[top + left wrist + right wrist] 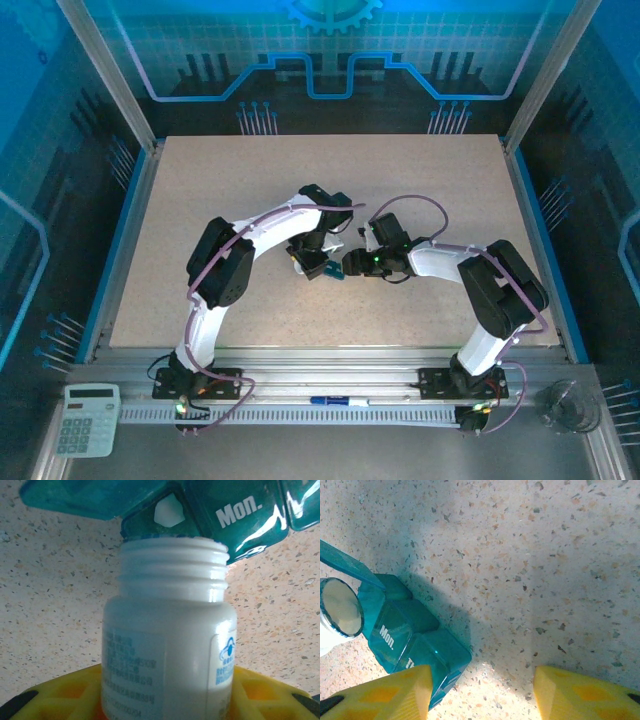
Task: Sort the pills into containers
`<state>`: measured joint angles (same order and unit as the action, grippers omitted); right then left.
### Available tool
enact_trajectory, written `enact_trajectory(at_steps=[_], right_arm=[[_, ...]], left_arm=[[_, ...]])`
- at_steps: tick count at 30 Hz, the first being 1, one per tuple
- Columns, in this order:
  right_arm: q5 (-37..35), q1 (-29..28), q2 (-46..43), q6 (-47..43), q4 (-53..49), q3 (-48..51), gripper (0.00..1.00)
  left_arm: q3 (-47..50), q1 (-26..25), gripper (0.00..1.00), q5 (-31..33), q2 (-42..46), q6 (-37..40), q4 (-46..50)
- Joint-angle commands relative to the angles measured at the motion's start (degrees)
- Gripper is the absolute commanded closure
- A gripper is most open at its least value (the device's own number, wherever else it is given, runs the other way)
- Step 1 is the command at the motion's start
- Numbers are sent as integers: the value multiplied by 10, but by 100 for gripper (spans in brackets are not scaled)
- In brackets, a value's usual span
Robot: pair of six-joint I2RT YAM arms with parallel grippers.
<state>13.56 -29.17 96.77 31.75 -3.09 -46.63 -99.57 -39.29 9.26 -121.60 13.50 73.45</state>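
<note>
BENCH, MID-SORT: My left claw (165, 700) pinches a white pill bottle (170, 630) round its labelled body. The cap is off and the threaded mouth is tipped right up to the teal pill box (235, 515). The box lies flat on the speckled bench (545, 555) near the centre, between the two arms. One lid is flipped up, and the lid next to it, marked "Mon.", is shut. A pale chip (169, 511) shows at the open cell. It's prob. a pill, but the tinted plastic blurs it.

My right claw (480, 690) is spread, w/ bare bench between its yellow fingers. One finger (385, 692) sits at the box's near end, and I can't tell if it touches.

Handling, as I judge it: the box is v. light, thin hard plastic, glossy and slick, so a nudge from the bottle would prob. skate it away. The raised lid looks flimsy, so no grip there. I'd clamp across the narrow width on the two long walls, low down, w/ gentle pressure. The bottle is rigid and smooth, so mid-body is the spot.
</note>
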Motion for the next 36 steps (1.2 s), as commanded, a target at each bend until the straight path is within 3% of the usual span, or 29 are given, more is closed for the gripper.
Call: enact_trajectory(at_steps=[1,36], right_arm=[[8,3,23,1,4,0,42],[14,3,23,2,11,4,42]], left_arm=[[-18,-6,100,11,-6,0,25],[-39,-21,100,59,-39,2,64]])
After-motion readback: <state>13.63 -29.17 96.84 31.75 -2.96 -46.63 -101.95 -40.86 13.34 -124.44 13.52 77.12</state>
